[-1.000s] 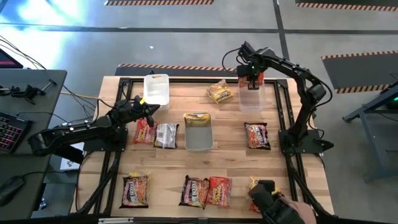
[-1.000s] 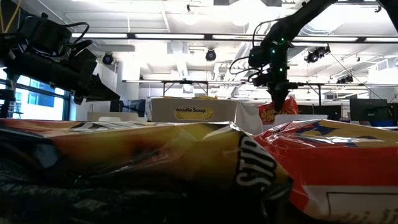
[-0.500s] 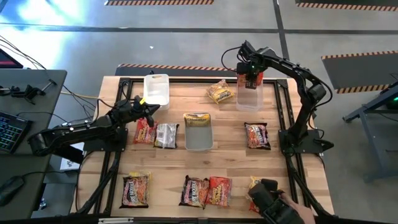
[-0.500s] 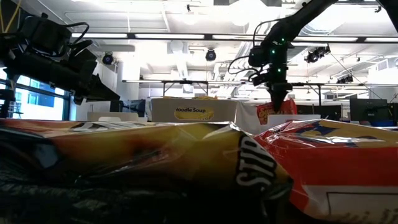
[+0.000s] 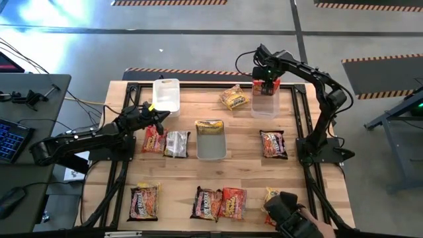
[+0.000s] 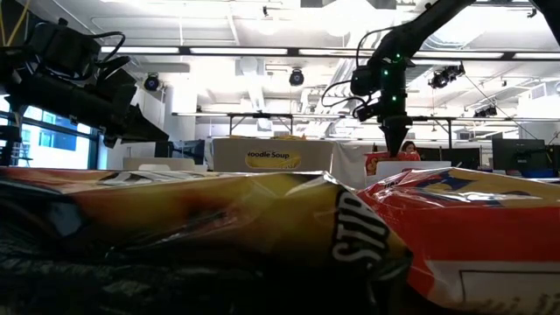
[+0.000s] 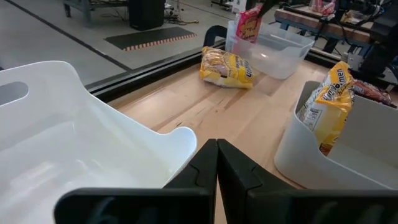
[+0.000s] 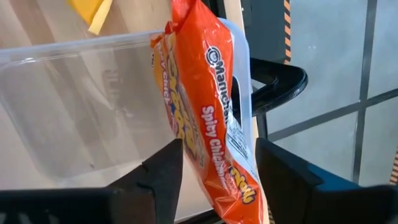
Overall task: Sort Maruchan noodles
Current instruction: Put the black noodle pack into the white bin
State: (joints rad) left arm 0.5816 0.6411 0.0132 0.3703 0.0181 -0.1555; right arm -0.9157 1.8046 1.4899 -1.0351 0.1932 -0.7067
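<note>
A red-orange Maruchan packet (image 8: 208, 106) stands on edge inside the clear bin (image 5: 266, 102) at the table's far right, against the bin's far end (image 5: 268, 86). My right gripper (image 5: 266, 74) hangs just above it, pointing down and open, with one finger on either side of the packet's top. My left gripper (image 7: 216, 152) waits shut at the left, beside the white bin (image 5: 166, 96). More noodle packets lie flat on the table: a yellow one (image 5: 234, 98) at the far side, and one (image 5: 273, 143) at the right.
A grey bin (image 5: 210, 139) at mid-table holds a yellow packet (image 7: 329, 93). Two packets (image 5: 165, 141) lie left of it and several lie along the near edge (image 5: 218, 203). A person's dark-gloved hand (image 5: 294, 221) reaches in at the near right corner.
My right gripper has opened and rolled a little about its own axis while staying over the clear bin. The red-orange packet has left its fingers and sunk lower into the bin's far end.
</note>
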